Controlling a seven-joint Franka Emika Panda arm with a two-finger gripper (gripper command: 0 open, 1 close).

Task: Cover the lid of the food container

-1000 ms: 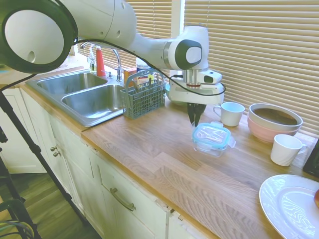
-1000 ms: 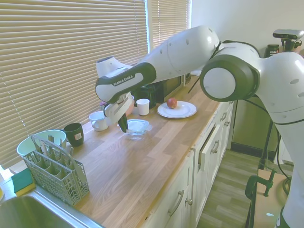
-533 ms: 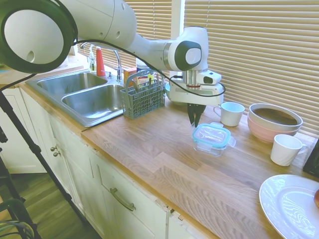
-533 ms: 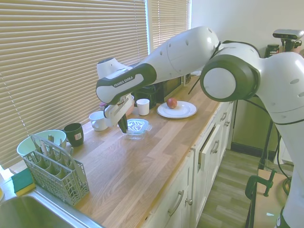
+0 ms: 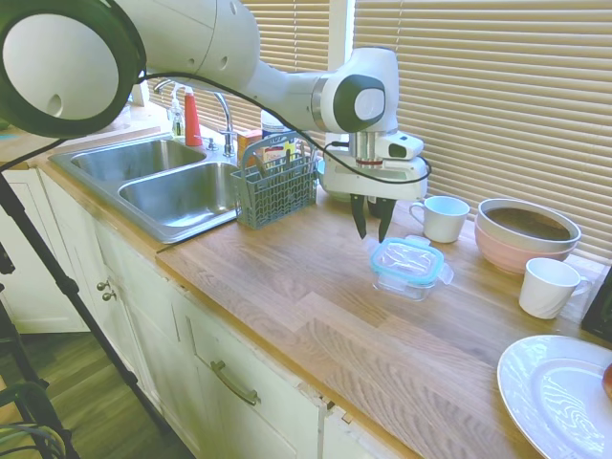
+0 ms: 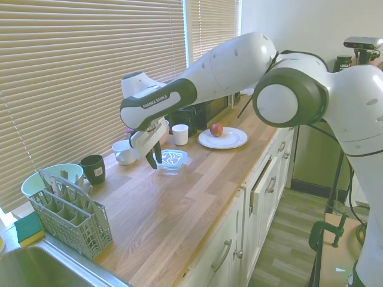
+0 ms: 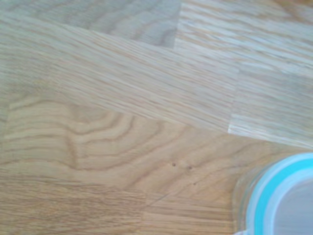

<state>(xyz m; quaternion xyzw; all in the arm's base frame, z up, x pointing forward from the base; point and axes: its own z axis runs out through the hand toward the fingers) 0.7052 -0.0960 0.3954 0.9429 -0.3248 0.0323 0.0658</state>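
Note:
The clear lid (image 5: pixel 409 259) with its teal rim lies flat on top of the small clear food container (image 5: pixel 402 283) in the middle of the wooden counter. From the other side the lid (image 6: pixel 173 158) also sits level on the tub. My gripper (image 5: pixel 370 228) hangs open just above the counter, beside the container's sink-side edge, with nothing between its fingers; in the second exterior view the gripper (image 6: pixel 153 159) points down next to the tub. The wrist view shows one teal-rimmed corner of the lid (image 7: pixel 274 196) over bare wood.
A white mug (image 5: pixel 443 218) and stacked bowls (image 5: pixel 526 232) stand behind the container. Another white cup (image 5: pixel 548 287) and a white plate (image 5: pixel 559 397) are to the right. A grey cutlery basket (image 5: pixel 275 186) stands by the sink (image 5: pixel 177 186).
My fingers have opened. The lid has settled flat on the container.

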